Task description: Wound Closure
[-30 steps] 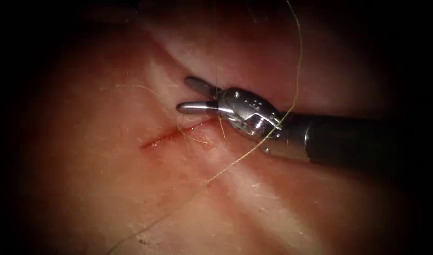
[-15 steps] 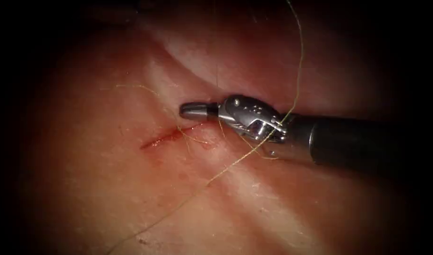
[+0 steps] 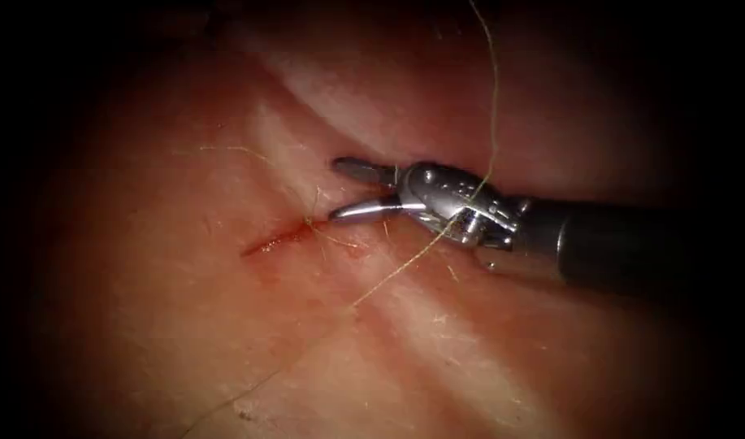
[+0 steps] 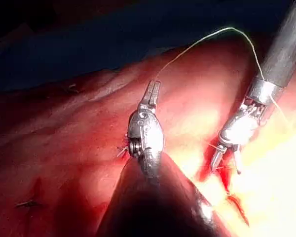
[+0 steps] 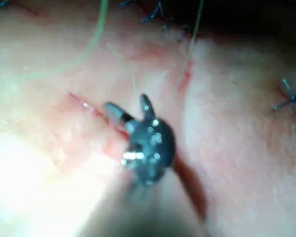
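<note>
Tissue, a pink, moist slab of pork belly, fills the endoscope view. Its short red cut runs slantwise just left of the frame's centre, with red fluid along the line.

The right arm's silver wristed needle driver, the right tool, comes in from the right edge on a dark shaft. Its jaws are spread apart and grasp nothing. The upper jaw points left above the cut's right end, and the lower jaw lies close over that end. Whether it touches the tissue cannot be told.

A thin yellow thread drops from the top of the frame right of centre and crosses the tool's wrist. It then slants down and left over the tissue on the right side of the cut, fading toward the lower left. Short pale strands of thread lie on the tissue around the cut's right end.

In the left wrist view the left arm's silver needle driver, the left tool, has its jaws clenched on the thread. The thread arcs from its tip over to the right tool, whose jaws hang parted just above the cut.

In the right wrist view the right tool is released above the cut. Dark knotted stitches sit in the tissue well apart from it.
</note>
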Controlling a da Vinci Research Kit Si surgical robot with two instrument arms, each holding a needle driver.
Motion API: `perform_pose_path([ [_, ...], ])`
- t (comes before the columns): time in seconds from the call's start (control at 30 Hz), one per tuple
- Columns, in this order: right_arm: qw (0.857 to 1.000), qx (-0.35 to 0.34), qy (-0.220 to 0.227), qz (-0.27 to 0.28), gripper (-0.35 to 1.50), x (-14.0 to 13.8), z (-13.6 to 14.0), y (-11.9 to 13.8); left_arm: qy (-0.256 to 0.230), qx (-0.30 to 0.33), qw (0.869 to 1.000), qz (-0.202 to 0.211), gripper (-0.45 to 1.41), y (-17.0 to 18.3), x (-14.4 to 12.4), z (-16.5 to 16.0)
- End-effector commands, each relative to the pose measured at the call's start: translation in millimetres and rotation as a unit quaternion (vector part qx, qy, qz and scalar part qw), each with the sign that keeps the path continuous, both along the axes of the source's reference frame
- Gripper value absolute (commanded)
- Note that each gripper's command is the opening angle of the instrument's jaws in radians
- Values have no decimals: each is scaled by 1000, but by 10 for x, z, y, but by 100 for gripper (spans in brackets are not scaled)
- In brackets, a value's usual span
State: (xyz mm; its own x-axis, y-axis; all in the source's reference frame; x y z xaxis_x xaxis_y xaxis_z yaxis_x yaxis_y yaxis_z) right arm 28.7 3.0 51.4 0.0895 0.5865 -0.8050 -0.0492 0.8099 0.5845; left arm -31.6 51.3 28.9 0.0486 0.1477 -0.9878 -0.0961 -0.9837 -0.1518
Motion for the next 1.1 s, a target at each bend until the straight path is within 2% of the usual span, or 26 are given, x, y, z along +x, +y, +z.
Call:
perform_pose_path([
  [0.03,1000,1,3,-3,148,-9,-1,2,0,-1,1000,0,-45,5,-4,4],
  [0.23,1000,3,-5,3,148,-57,-8,1,6,0,1000,-1,-45,6,6,5],
  [0.43,1000,4,-8,7,148,-85,-9,1,12,1,1000,-2,-45,7,18,7],
  [0.63,1000,0,-11,15,148,-112,-7,0,36,2,999,-11,-45,7,48,10],
  [0.87,999,-4,-31,39,148,-158,4,-7,101,-4,994,-39,-45,10,105,35],
  [1.1,997,-11,-48,54,148,-181,15,-20,184,-16,981,-63,-45,0,193,69],
])
